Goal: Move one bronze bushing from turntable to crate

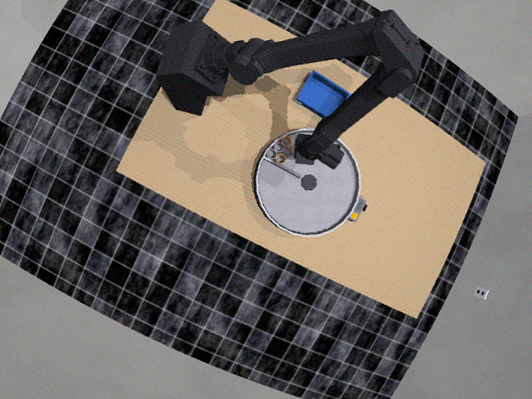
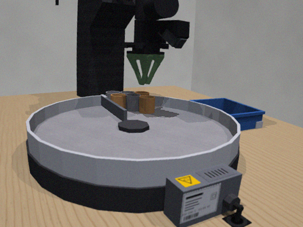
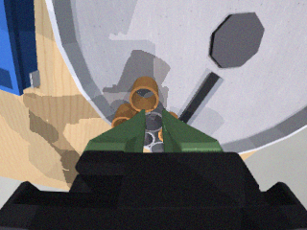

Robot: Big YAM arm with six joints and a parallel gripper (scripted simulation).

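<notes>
My gripper (image 2: 145,83) (image 3: 153,114) is empty, its green fingertips a narrow gap apart. It hangs above the bushing cluster, clear of it. The round grey turntable (image 1: 310,213) (image 2: 84,140) (image 3: 177,29) holds several upright bushings near its rim. One bronze bushing (image 2: 147,105) (image 3: 144,82) stands at the cluster's outer end, just ahead of the fingertips in the wrist view. Another bronze bushing (image 2: 117,101) is beside the divider, and a third (image 2: 142,92) (image 3: 124,111) is at the back. Grey bushings (image 2: 132,103) (image 3: 153,121) stand among them. The blue crate (image 1: 320,95) (image 2: 247,121) (image 3: 13,48) shows no bushing inside.
A raised divider (image 1: 282,166) (image 2: 113,108) (image 3: 200,97) runs beside the cluster towards the dark central hub (image 1: 308,182) (image 2: 133,125) (image 3: 237,39). The turntable has a raised wall. A grey control box (image 1: 356,211) (image 2: 202,196) sits at its outer side. The forearm passes close by the crate in the top view.
</notes>
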